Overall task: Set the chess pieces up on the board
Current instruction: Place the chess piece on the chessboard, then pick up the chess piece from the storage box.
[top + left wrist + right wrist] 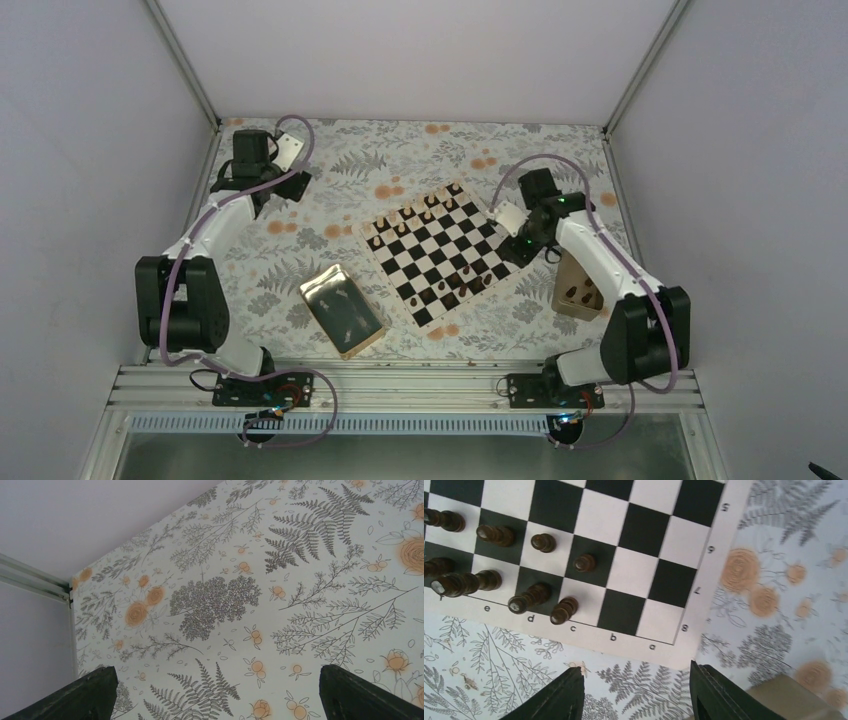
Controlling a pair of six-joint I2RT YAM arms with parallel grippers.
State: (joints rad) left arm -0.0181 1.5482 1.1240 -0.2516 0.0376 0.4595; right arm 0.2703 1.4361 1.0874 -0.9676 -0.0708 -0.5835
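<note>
A cloth (420,160) printed with grey ferns and orange flowers covers the table, and plain pale walls (420,50) close it on three sides. Nearest to the arm bases lies a shiny gold tray (320,290); the pale shapes in it are too small to make out. To the right stands a small tan box (566,272), partly hidden by the right arm, with a few dark shapes inside.

The board (440,250) lies at an angle in the middle of the table. Dark pieces (564,610) stand along its near right side and light pieces (412,215) along the far left side; from above their kinds cannot be told. In the right wrist view the rim carries the letters e, d, c, b, a and the numbers 5, 6, 7, 8; one more mark at the left edge is cut off.

The right gripper (636,690) hovers over the cloth just off the a8 corner, its fingers spread and nothing between them. Farthest away, the left gripper (215,685) hangs over bare cloth near the far left corner, well apart from the board, fingers spread wide, only the tips in view.
</note>
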